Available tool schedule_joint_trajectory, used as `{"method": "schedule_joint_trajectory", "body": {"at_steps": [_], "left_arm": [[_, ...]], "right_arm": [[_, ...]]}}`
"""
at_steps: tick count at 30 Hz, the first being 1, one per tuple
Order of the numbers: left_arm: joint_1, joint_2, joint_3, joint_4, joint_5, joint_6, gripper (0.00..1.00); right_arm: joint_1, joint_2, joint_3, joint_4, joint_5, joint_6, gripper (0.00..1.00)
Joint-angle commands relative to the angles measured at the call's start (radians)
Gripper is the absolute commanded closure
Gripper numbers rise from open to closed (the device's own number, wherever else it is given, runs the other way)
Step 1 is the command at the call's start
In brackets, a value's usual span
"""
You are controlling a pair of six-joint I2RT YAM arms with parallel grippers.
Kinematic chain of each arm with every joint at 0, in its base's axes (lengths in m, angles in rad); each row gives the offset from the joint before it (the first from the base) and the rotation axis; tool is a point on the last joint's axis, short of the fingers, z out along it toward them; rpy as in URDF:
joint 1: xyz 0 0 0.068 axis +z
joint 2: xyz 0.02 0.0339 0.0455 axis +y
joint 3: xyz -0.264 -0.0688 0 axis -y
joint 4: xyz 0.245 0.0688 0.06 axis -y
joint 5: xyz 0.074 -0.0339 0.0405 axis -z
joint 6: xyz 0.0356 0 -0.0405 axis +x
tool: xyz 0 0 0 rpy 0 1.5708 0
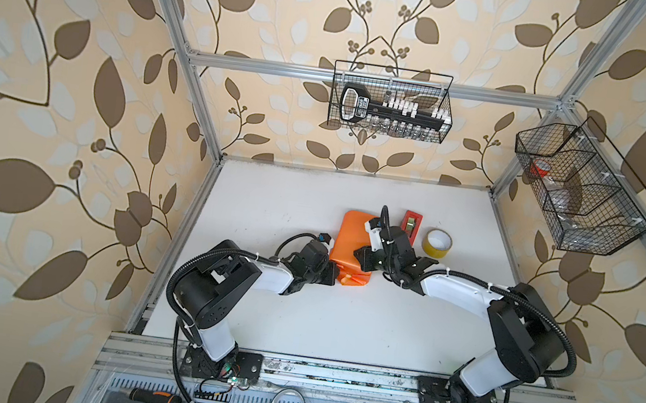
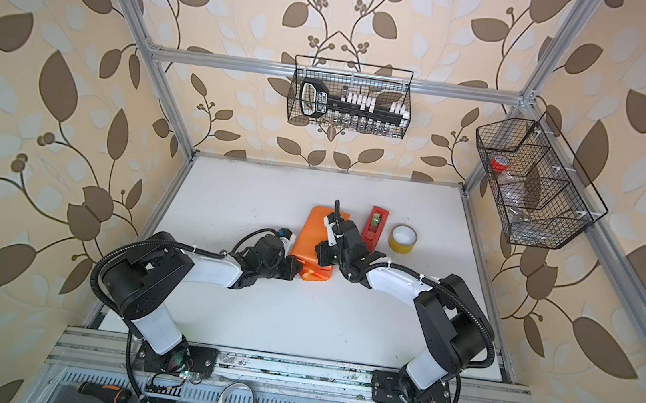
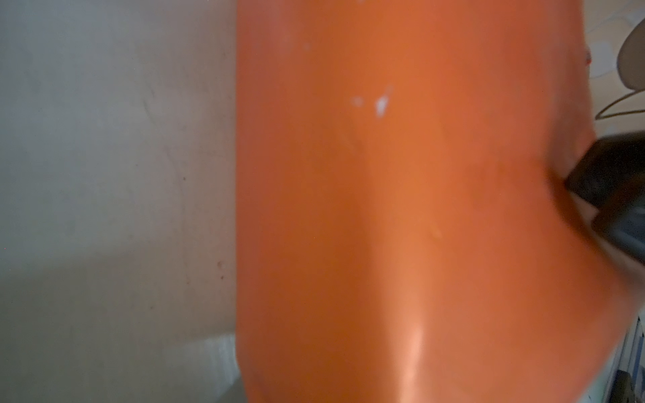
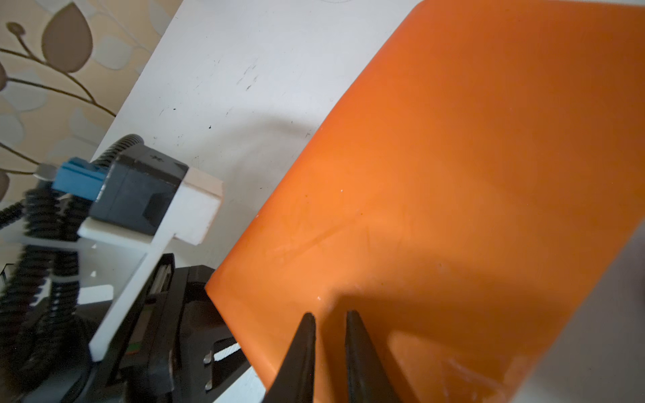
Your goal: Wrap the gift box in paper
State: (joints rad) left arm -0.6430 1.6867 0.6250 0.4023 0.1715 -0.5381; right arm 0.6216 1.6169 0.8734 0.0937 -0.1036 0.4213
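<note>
Paper (image 1: 352, 239) sits between the two tools, wrapped into a long orange bundle on the white table (image 1: 269, 212), and the next move turns on that. The bundle's long way runs across the line from one tool to the other, so each tool faces a long side. The right gripper (image 4: 330, 319) is on top of it. In the right wrist view its two thin black fingers (image 4: 302, 352) point down at the paper, close together with just a thin gap. I cannot tell if they nip a little fold or only press. The left gripper (image 1: 331, 274) is at the other long side, close to one end of the bundle. It is just beside the paper's edge or touching it; I cannot tell which. Its fingers are hidden, so I cannot tell if they are spread or squeezed. The gift box does not show anywhere. I think it is inside, because the paper bulges up round and puffy, not flat. The paper is smooth and shiny, with soft bends and bright spots of light, and it looks thin and slippery. The end close to the left gripper looks folded in and a bit messy. I think the wrap is loose and needs sticking. The red tape dispenser (image 1: 410, 224) and the yellow tape roll (image 1: 436, 243) lie behind the right gripper, away from the left one, so the right arm is nearer to them.
</note>
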Motion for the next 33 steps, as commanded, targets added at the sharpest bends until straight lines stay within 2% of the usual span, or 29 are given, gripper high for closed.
{"method": "schedule_joint_trajectory", "body": {"at_steps": [1,9,26,33], "left_arm": [[-0.02,-0.009,-0.033,-0.01,-0.013,0.049,0.83],[-0.047,-0.031,-0.056,-0.011,0.041,0.088,0.83],[-0.101,-0.028,-0.074,-0.073,0.047,0.104,0.89],[-0.083,-0.045,-0.051,-0.11,-0.028,0.092,0.91]], "right_arm": [[0.012,0.036,-0.039,-0.081,-0.008,-0.013,0.82],[0.012,0.042,-0.044,-0.074,-0.01,-0.006,0.82],[0.012,0.044,-0.043,-0.072,-0.011,-0.001,0.83],[0.012,0.044,-0.042,-0.074,-0.011,-0.004,0.83]]}}
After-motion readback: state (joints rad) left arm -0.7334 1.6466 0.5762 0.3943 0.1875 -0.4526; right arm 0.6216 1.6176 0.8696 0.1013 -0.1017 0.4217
